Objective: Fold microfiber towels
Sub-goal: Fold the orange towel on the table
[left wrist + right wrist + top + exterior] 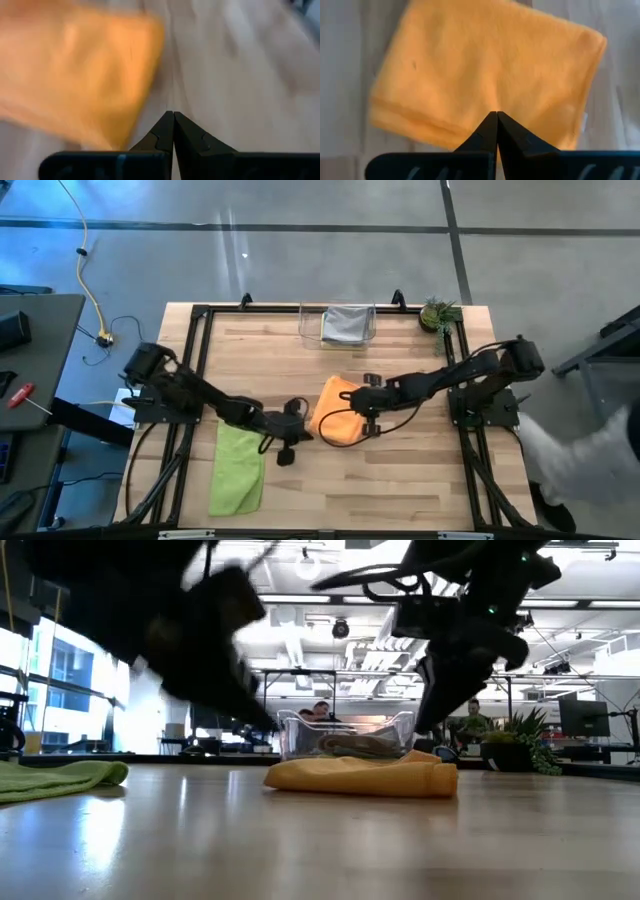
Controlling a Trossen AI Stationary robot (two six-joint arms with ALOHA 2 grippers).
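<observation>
So the folded orange microfiber towel (337, 411) sits near the middle of the light wooden slatted table (400, 480), and from overhead it's a compact block with the right gripper (369, 423) hanging right over its right edge. The right wrist camera gives the best look at it: the soft orange cloth (485, 75) shows stacked layers along one side, and that arm's two dark fingers (496, 131) are pressed tip to tip with nothing between them. The left gripper (288, 446) is just beside the towel on bare wood, and its wrist view shows the same story, fingers (173, 131) pinched fully together and empty, with the orange towel (75, 75) blurred off to one side. The long lime green microfiber towel (238, 470) lies flat toward the table's front left, well apart from the orange one; from the low camera it's only a thin green hump (60, 778) at the edge. The overhead shot shows the grey cloth (347, 323) inside the clear plastic bin (308, 330) at the far edge, and a small green potted plant (438, 314) at the far right corner. The low view adds people way back in the room.
</observation>
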